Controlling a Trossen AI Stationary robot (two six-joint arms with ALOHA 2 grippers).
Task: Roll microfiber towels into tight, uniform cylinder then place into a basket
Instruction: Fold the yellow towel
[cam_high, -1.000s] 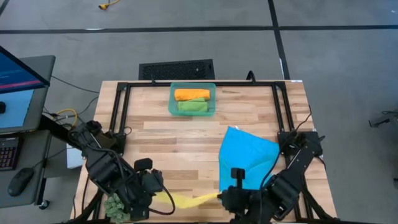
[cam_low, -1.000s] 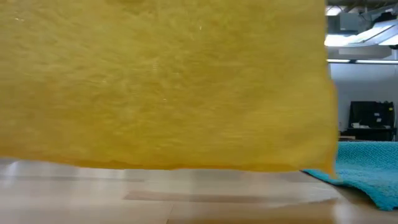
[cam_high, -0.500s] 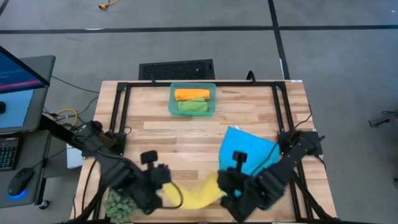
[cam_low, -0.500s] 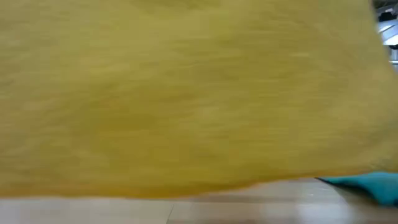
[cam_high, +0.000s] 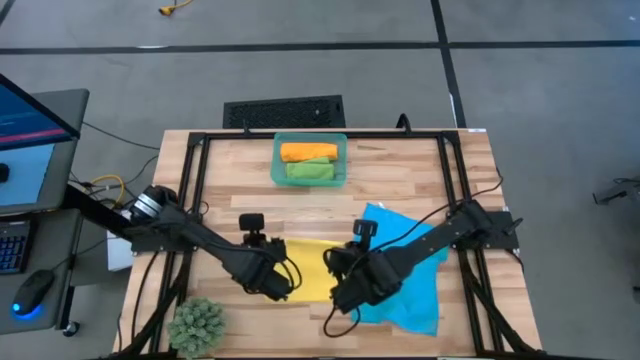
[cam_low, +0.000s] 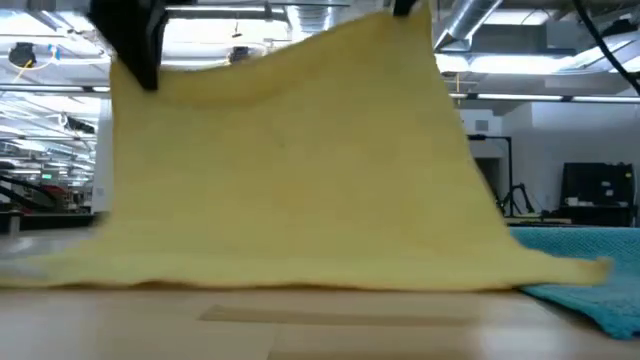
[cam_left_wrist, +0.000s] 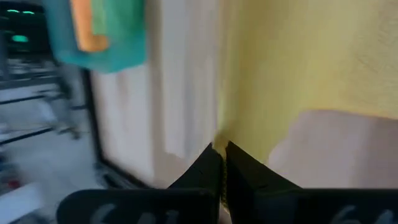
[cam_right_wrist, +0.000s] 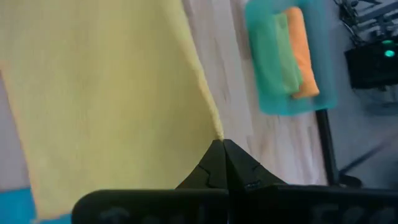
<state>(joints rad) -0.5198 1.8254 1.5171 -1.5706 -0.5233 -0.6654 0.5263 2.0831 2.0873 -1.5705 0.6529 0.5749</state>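
Note:
The yellow microfiber towel (cam_high: 310, 268) hangs spread between my two grippers near the table's middle. Its lower edge (cam_low: 300, 283) rests on the wood. My left gripper (cam_high: 284, 282) is shut on one upper corner and my right gripper (cam_high: 338, 283) on the other. The bright blue towel (cam_high: 412, 272) lies flat on the table to the right. The teal basket (cam_high: 342, 160) stands at the far middle, with the rolled orange towel (cam_high: 308, 152) and the rolled green towel (cam_high: 309, 171) lying inside. My left gripper pinches a corner of the yellow towel (cam_left_wrist: 218, 142) between its two fingertips, slanting down from the near left. The cloth falls away from that corner to the table. My right gripper pinches the other upper corner (cam_right_wrist: 217, 132) between its fingertips, slanting down from the near right. The top edge (cam_low: 290, 50) sags a little between the two holds.
A spiky green plant ball (cam_high: 197, 325) sits at the near left corner. A black frame rail (cam_high: 320, 135) runs around the table's far and side edges. Bare wood lies between the basket and the yellow towel.
Both grippers have gone down and away from the table's near edge toward its middle, tipping further downward, still shut on the corners. The yellow towel went with them: it hung clear at the near edge, and now its lower edge lies on the wood.

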